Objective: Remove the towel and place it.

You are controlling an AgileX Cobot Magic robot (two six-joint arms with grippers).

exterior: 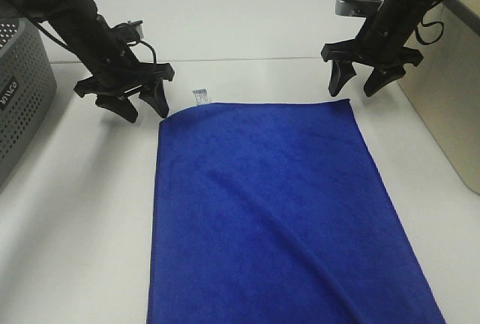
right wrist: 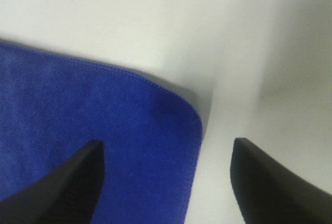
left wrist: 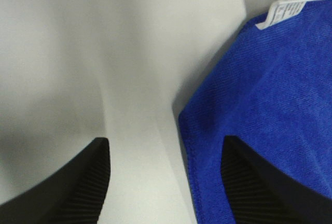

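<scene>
The towel (exterior: 277, 211) is a large royal-blue cloth spread flat on the white table, with a small white tag (exterior: 200, 97) at its far left corner. My left gripper (exterior: 142, 106) hovers open just left of that corner, nothing between its fingers. In the left wrist view the towel (left wrist: 259, 110) and the tag (left wrist: 288, 10) lie beside one fingertip (left wrist: 259, 187). My right gripper (exterior: 355, 88) is open above the far right corner. The right wrist view shows that rounded towel corner (right wrist: 104, 130) between the open fingers, not gripped.
A grey perforated basket (exterior: 19, 91) stands at the left edge of the table. A beige box wall (exterior: 450, 106) rises on the right. The white table (exterior: 75, 211) shows bare on both sides of the towel.
</scene>
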